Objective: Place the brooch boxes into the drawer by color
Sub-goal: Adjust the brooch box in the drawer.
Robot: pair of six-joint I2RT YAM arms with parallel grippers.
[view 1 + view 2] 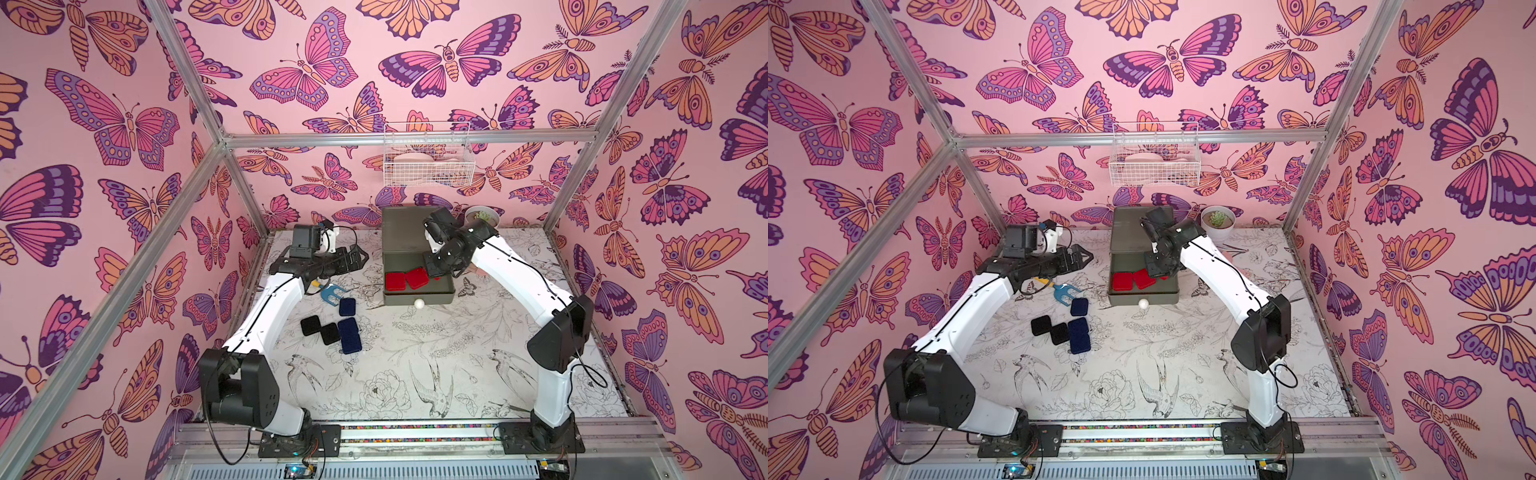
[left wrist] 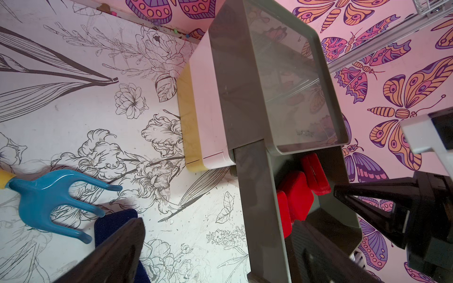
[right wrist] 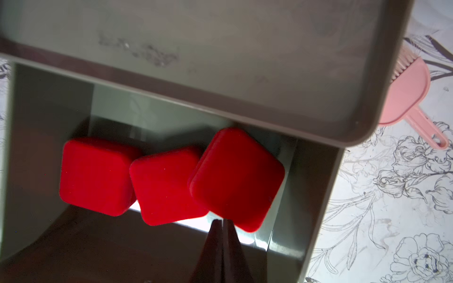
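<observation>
**Three red boxes in the green drawer**

Three red brooch boxes point(image 3: 98, 176) lie in a row inside the pulled-out olive-green top drawer point(image 1: 417, 298) of the drawer chest point(image 1: 405, 226), which stands at the back of the tabletop point(image 1: 415, 374). The box at the end of the row overlaps its neighbour and sits tilted (the other two look flat). The right end effector point(image 3: 222, 221) hangs over the drawer with its fingers pressed together on nothing. Its tips are just beside the tilted box's edge; whether they touch it I cannot tell.

Out on the tabletop, well apart from the chest, two black brooch boxes point(image 1: 311, 325) touch corner to corner. The navy brooch boxes point(image 1: 349, 336) lie right beside them, one of them a little farther back. A blue-and-yellow tool point(image 1: 331, 293) lies just behind that group. The left end effector point(image 1: 360, 254) hovers between the tool and the chest, fingers spread wide and empty. A pink brush point(image 3: 409, 93) lies on the tabletop beside the chest.
</observation>
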